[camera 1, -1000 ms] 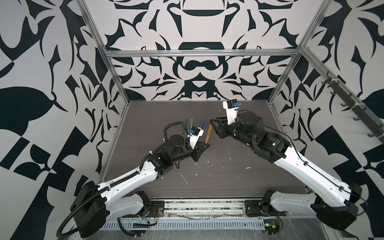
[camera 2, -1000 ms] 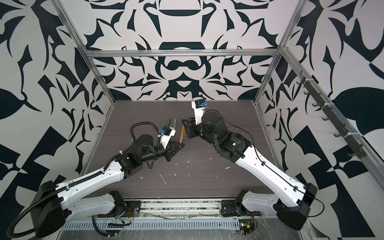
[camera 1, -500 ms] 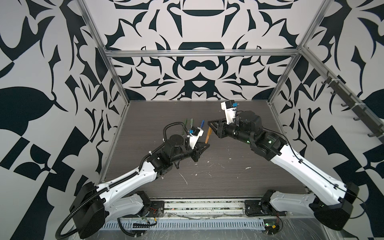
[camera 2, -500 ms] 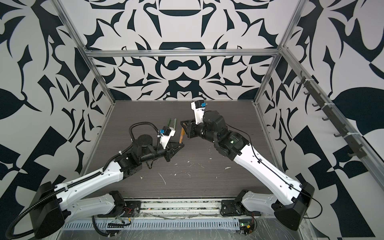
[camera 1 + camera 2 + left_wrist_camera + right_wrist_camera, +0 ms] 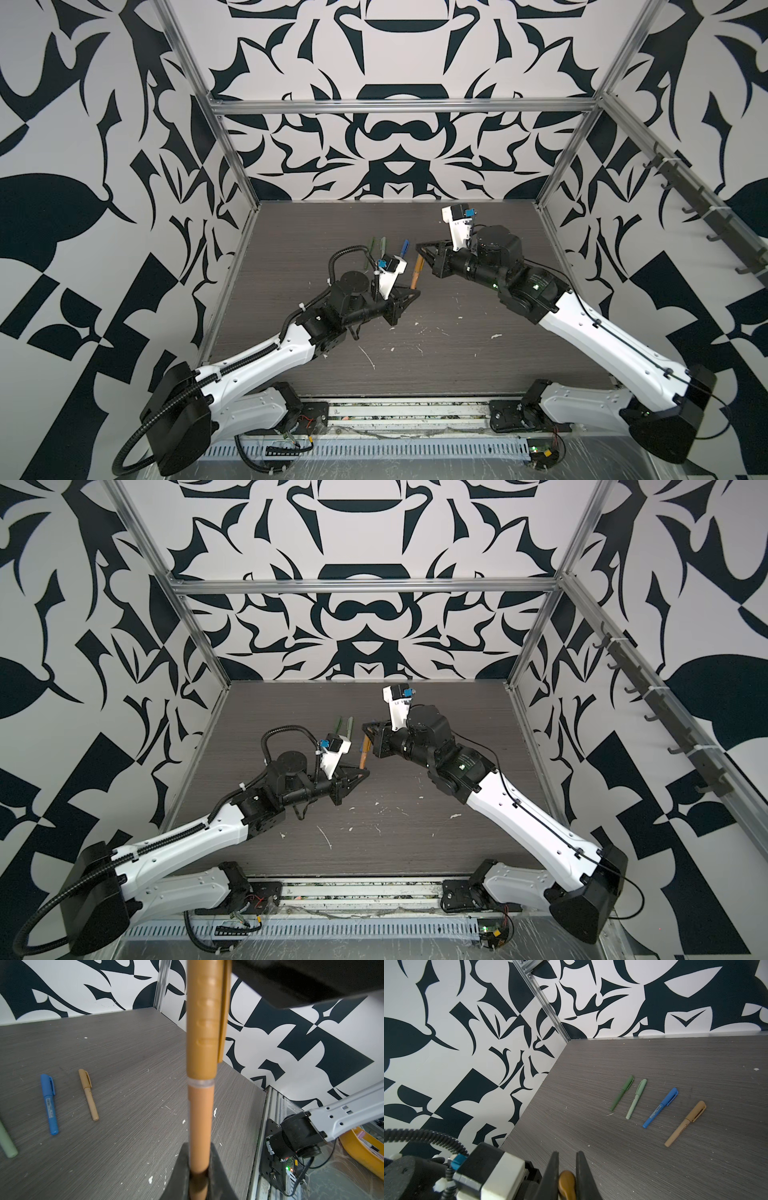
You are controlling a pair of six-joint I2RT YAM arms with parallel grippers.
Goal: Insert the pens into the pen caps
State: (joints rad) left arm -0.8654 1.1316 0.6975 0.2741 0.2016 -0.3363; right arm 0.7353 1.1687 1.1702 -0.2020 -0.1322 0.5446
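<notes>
Pinching the slim orange-brown plastic pen [image 5: 416,272] low with the left gripper [image 5: 413,292], clamping its matching clipped cap [image 5: 204,1022] with the right gripper [image 5: 420,250], aloft over mid-table. In a row behind the left gripper, clear of the left wall [image 5: 199,249]: capped dark green pen [image 5: 622,1094], pale green pen [image 5: 635,1099], blue pen [image 5: 660,1108], tan pen [image 5: 684,1124]. Elsewhere open grey wood-grain tabletop [image 5: 457,365].

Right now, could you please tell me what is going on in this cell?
The left claw grips the lower end of the orange-brown pen and holds it off the table. The right claw is shut on the cap, which sits over the pen's upper end. A dark green pen, a pale green pen, a blue pen and a tan pen lie capped on the table.
</notes>
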